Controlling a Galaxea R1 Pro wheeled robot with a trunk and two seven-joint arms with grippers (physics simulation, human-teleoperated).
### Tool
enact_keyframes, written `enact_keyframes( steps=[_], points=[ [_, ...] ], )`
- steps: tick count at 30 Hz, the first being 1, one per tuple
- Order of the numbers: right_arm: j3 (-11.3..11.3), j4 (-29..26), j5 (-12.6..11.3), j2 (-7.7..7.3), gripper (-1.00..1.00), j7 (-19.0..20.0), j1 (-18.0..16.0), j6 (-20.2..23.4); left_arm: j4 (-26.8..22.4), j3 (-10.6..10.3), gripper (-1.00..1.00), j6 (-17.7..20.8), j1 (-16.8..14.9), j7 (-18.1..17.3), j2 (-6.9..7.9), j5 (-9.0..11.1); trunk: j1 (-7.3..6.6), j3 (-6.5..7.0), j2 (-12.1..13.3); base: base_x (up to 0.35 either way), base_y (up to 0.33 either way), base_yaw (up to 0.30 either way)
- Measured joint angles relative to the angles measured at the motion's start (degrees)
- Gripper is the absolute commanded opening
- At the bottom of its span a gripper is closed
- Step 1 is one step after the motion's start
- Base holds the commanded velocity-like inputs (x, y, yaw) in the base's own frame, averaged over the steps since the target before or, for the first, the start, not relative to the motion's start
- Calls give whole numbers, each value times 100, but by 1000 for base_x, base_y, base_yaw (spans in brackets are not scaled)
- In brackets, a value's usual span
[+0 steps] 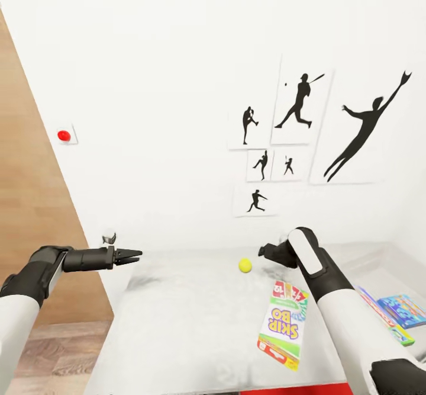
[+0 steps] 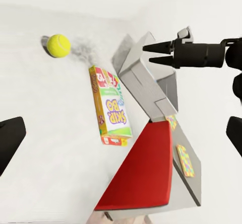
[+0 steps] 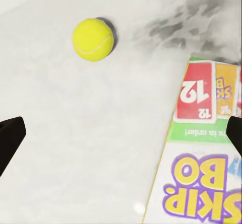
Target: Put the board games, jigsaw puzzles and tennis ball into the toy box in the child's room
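The tennis ball rests on the white-grey table near the wall. A Skip-Bo board game with green-yellow edges lies flat just in front of it. My right gripper hovers open above the ball and the box's far end, its fingers empty. My left gripper hangs open over the table's left edge, holding nothing. A small blue jigsaw puzzle lies beside another flat colourful item on the lower right section. The toy box and jigsaw puzzles are to the right of the Skip-Bo box; the bed is out of view.
The white wall with black baseball silhouettes stands right behind the table. A wood panel and a red wall button are at the left. A red surface lies below the table's near edge, beside the grey cabinet section.
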Motion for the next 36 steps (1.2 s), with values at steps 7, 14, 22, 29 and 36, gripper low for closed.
enact_keyframes(
  steps=[7,14,22,29,36],
  points=[
    [1,114,-6,-62,100,-81,-15,-11,1,1,100,-2,0,0,-1,-3,0,-64,0,0,0,30],
    [-8,385,-4,-215,100,-91,6,-14,3,2,100,-3,-2,1,-2,-2,0,-123,0,0,0,-135],
    [-4,528,-6,-280,100,-92,7,-161,3,6,100,-3,-2,1,-2,-2,0,-178,0,0,0,-202],
    [-4,643,-3,-279,100,-93,8,-215,3,6,100,-3,-2,1,1,-3,0,-226,0,0,0,-208],
    [-7,768,2,-270,100,-93,7,-249,3,7,100,-3,-2,1,1,-2,0,-277,-1,0,0,-182]
  ],
)
